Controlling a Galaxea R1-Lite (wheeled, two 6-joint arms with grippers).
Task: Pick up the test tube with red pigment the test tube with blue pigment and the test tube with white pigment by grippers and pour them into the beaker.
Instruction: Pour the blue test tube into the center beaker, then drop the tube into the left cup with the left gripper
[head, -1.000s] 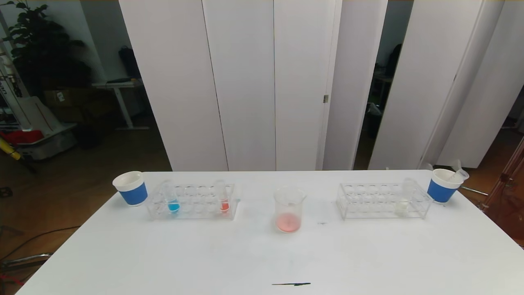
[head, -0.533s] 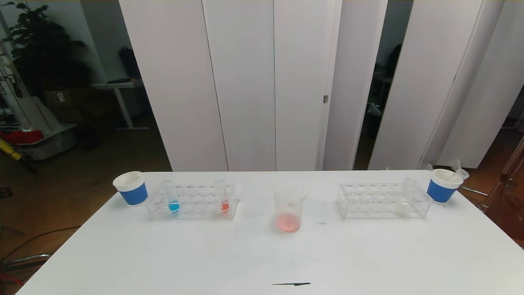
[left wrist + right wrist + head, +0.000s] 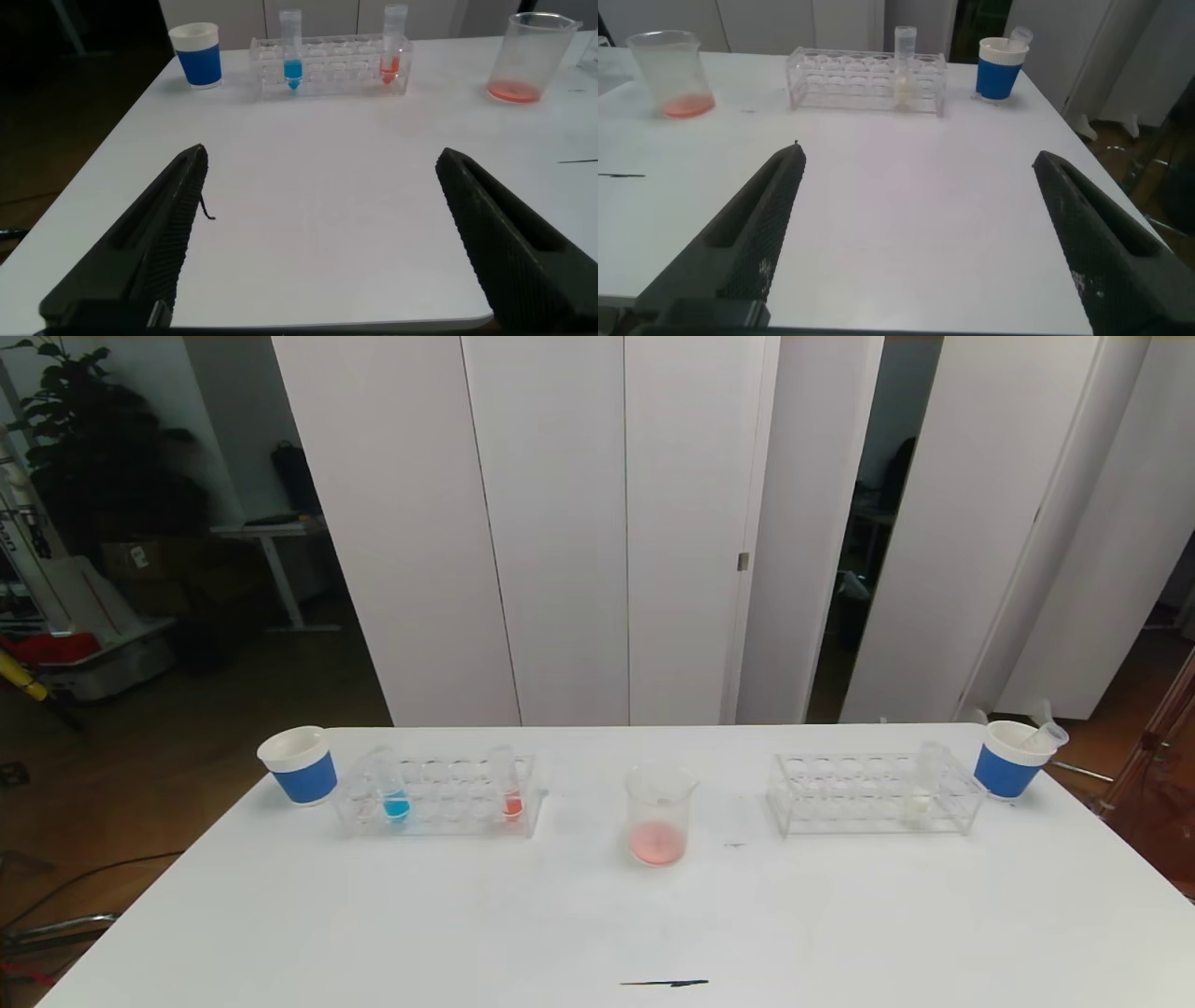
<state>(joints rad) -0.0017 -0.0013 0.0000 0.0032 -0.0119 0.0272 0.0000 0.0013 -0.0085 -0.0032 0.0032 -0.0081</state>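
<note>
The blue test tube [image 3: 395,795] [image 3: 292,58] and the red test tube [image 3: 510,791] [image 3: 392,49] stand upright in the clear left rack [image 3: 439,794]. In the right rack [image 3: 873,793] stands the white test tube [image 3: 920,798] [image 3: 904,63]. Between the racks is the beaker [image 3: 660,814] [image 3: 531,56] [image 3: 672,73], with pink-red liquid at its bottom. My left gripper [image 3: 320,154] is open near the table's front edge, far short of the left rack. My right gripper [image 3: 917,154] is open too, well short of the right rack. Neither arm shows in the head view.
A blue-and-white paper cup [image 3: 298,764] sits left of the left rack. Another cup [image 3: 1011,758] right of the right rack holds an empty tube. A thin dark mark [image 3: 664,982] lies on the white table [image 3: 597,915] near its front edge.
</note>
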